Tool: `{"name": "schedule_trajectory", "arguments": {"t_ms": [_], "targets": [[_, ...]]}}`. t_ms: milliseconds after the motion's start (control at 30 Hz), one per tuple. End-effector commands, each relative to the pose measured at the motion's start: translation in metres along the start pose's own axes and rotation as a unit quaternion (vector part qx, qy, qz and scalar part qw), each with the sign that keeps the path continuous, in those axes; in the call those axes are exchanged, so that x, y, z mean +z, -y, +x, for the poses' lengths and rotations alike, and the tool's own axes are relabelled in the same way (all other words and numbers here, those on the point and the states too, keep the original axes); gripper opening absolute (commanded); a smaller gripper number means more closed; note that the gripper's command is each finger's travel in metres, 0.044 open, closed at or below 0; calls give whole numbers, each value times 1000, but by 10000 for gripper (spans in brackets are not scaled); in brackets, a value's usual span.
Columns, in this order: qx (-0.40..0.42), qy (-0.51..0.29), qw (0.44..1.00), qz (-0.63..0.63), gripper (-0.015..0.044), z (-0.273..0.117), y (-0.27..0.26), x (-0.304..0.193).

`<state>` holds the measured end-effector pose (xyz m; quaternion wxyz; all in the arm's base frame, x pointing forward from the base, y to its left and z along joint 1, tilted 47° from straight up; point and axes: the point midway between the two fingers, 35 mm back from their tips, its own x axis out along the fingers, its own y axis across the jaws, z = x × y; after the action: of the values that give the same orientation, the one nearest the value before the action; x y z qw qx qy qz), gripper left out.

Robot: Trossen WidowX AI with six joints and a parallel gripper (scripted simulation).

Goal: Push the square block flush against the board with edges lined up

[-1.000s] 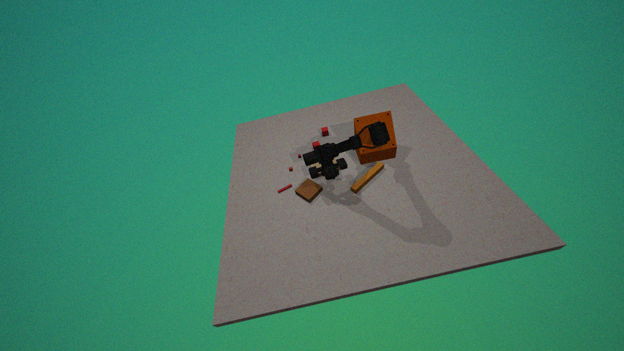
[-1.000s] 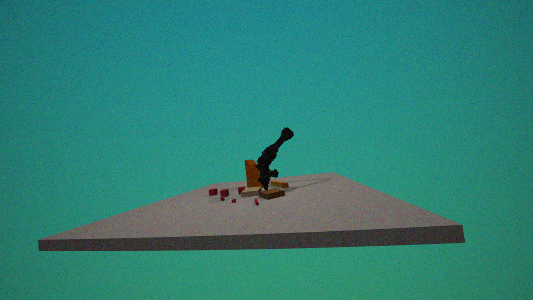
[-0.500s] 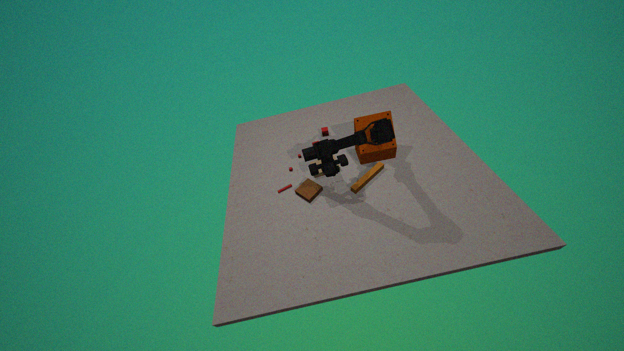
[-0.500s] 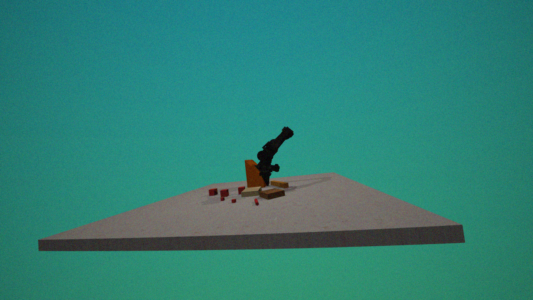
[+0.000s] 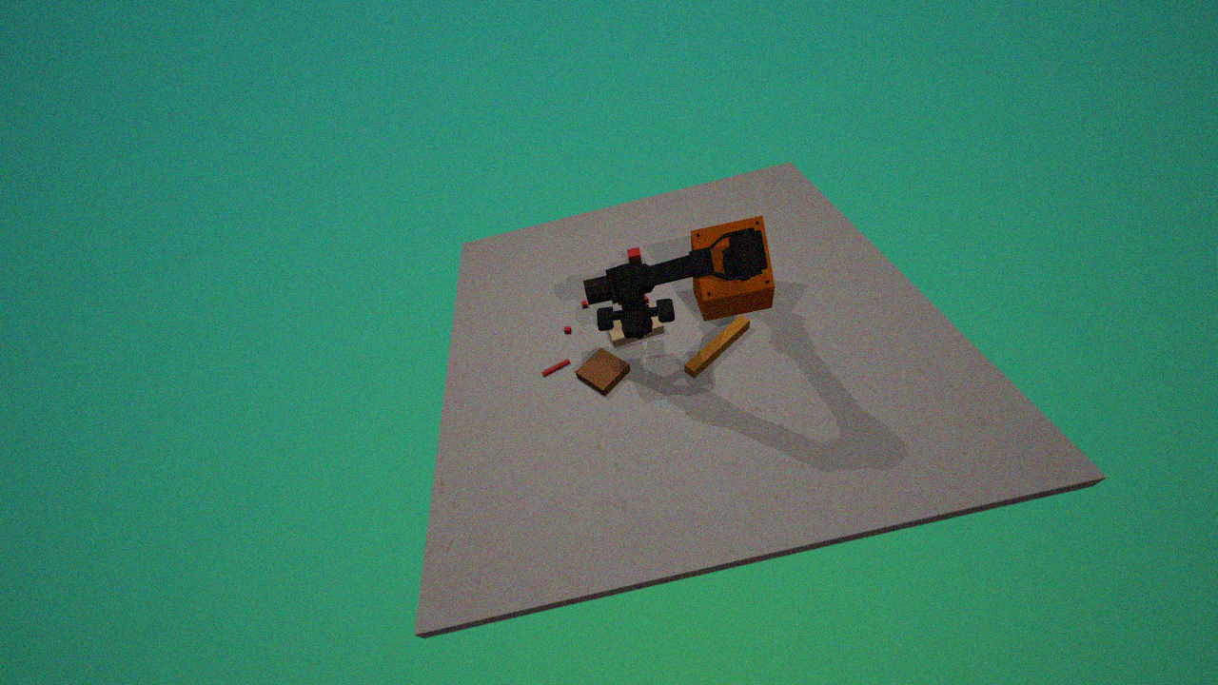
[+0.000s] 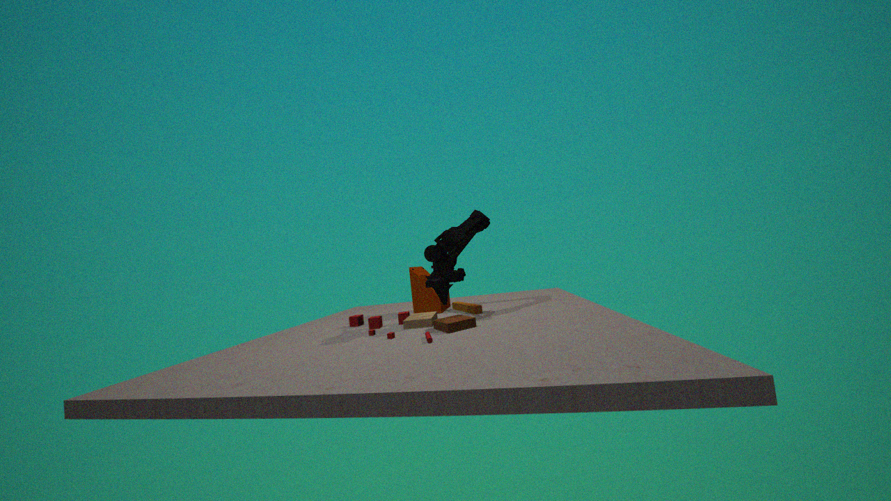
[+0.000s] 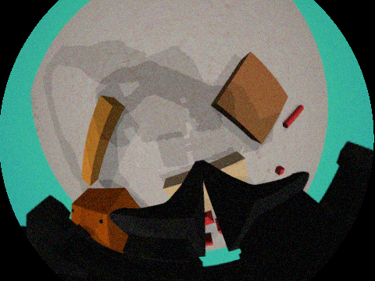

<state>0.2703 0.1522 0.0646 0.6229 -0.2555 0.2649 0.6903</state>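
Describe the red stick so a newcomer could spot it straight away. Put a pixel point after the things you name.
Find the big orange box (image 5: 737, 300) (image 6: 423, 292) (image 7: 99, 199) under the black arm, then the flat brown square block (image 5: 602, 370) (image 6: 455, 323) (image 7: 251, 97). Just beside that block, on the side away from the orange box, lies the red stick (image 5: 556, 367) (image 6: 428, 337) (image 7: 293, 116). It is long and thin; the other red pieces are cubes.
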Motion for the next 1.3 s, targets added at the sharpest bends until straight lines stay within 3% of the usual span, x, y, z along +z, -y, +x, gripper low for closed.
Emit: {"name": "schedule_trajectory", "arguments": {"t_ms": [0,633,1267], "targets": [[-1,1,998,69,0,-1,6,-6],[-4,-2,922,388,0,-3,31,-36],[-6,-1,748,664,0,-3,53,-70]]}}
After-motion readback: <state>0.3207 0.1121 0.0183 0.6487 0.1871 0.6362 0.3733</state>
